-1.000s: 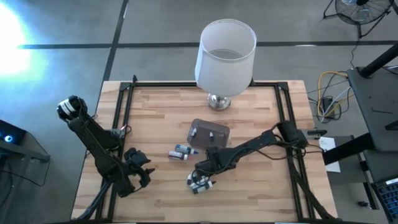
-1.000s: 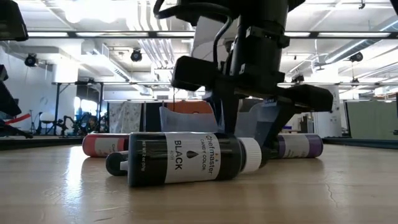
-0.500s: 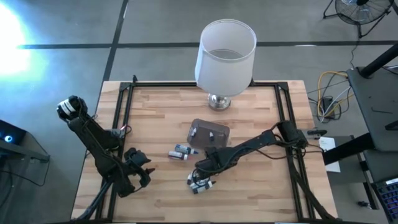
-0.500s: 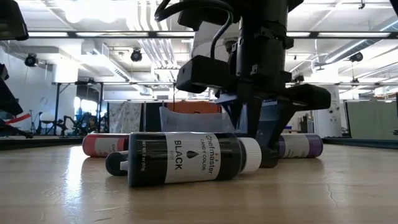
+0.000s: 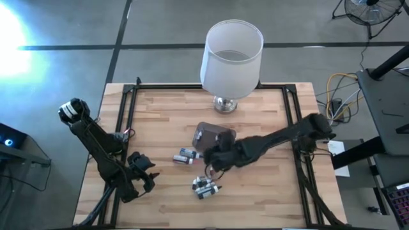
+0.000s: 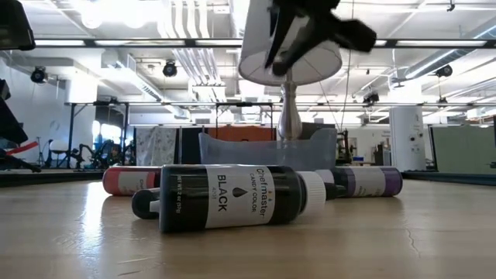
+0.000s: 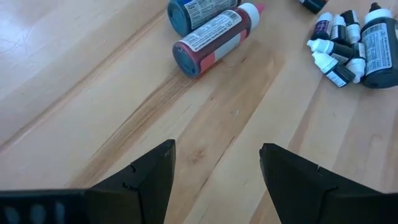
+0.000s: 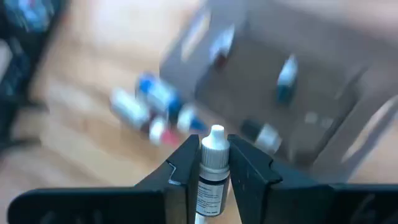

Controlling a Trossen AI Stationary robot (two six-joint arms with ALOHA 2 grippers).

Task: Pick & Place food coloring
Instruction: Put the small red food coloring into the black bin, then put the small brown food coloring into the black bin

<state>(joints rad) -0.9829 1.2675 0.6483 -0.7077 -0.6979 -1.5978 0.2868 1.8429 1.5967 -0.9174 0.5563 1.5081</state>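
My left end effector (image 5: pixel 142 174) sits low at the left of the high view, fingers spread wide, gripping nothing, just above the bare tabletop (image 5: pixel 166 115). From its wrist camera I see two bottles, one blue and one red (image 7: pixel 211 36), lying side by side at the top, and a heap of tiny ones (image 7: pixel 339 46) at the upper right.

Centre of the high view: that blue and red pair (image 5: pixel 186 156) lies on the wood, and below and to their right is the small heap (image 5: pixel 205 186). In the low view a bottle labelled BLACK (image 6: pixel 232 196) lies on its side in the foreground, a red one (image 6: pixel 128 180) behind it at left, a purple one (image 6: pixel 370 181) at right.

My right end effector (image 5: pixel 216 160) hangs just right of the pair, above the heap, beside the grey tub (image 5: pixel 214 137). It is clamped on one white-capped bottle (image 8: pixel 212 167), upright between the fingers (image 8: pixel 181 168). The tub (image 8: pixel 292 87) shows blurred beyond, with a few bottles in it.

Upper centre stands the lamp (image 5: pixel 231 59).
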